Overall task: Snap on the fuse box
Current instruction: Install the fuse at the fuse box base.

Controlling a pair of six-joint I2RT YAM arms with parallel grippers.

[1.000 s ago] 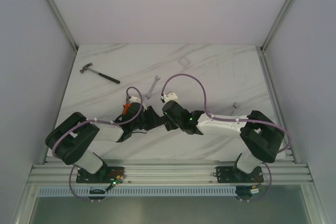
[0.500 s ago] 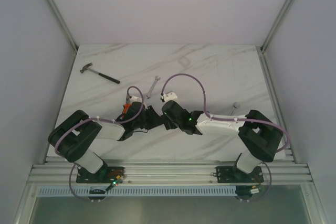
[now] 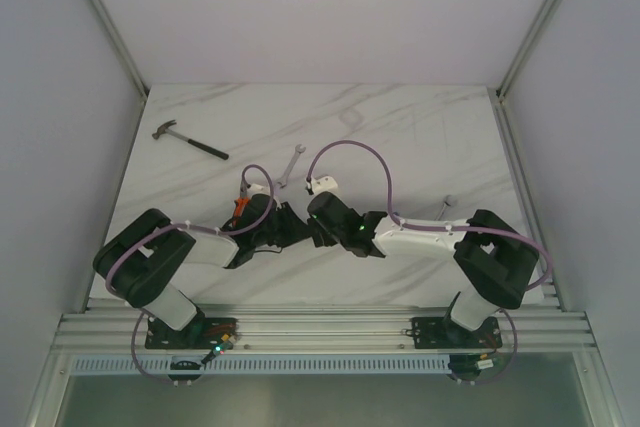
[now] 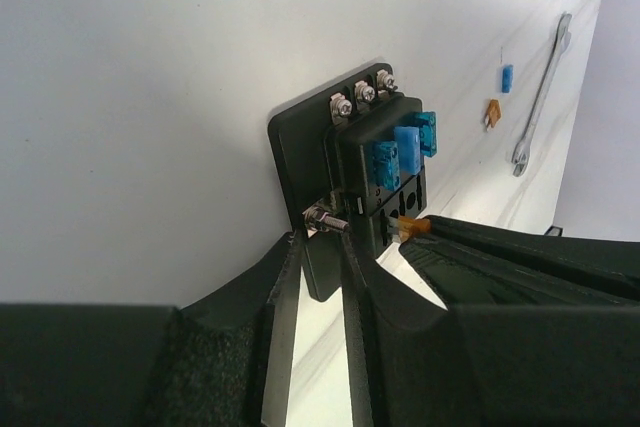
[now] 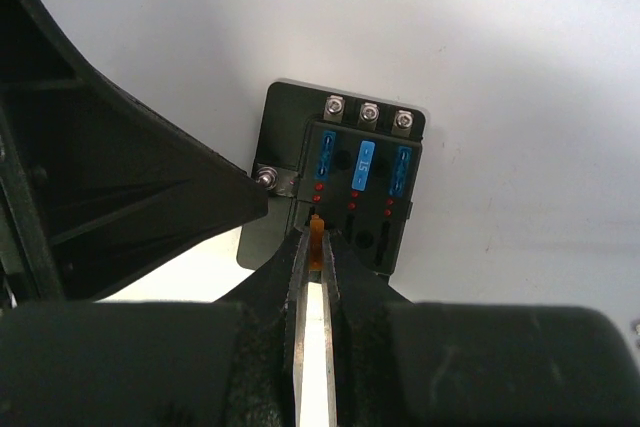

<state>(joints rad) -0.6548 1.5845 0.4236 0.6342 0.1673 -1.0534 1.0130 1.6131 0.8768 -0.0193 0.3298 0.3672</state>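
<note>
On the desk (image 3: 400, 127), left fingers (image 4: 245, 322) had narrowed around the plate of the fuse box (image 4: 385, 162), grip unclear, bracing it while right fingers (image 5: 265, 302) stayed clenched on an amber fuse (image 5: 318, 235).

A: Arm pose, overhead view?

B: Left arm (image 3: 185, 247) and right arm (image 3: 425, 237) both folded low. Elbows out to the sides, forearms angled inward. The two wrists nearly meet midway between the bases, tips facing each other.

A: Right gripper (image 5: 318, 247)?

B: Jaws almost together, tips pinching an amber fuse (image 5: 317, 225).

A: Left gripper (image 4: 320, 252)?

B: Jaws at a narrow gap. One of the fingers (image 4: 265, 297) sits on each side of the base-plate edge of the fuse box (image 4: 300, 147). Can't tell if they press on it. From the right wrist, one left finger lies against that same side.
</note>
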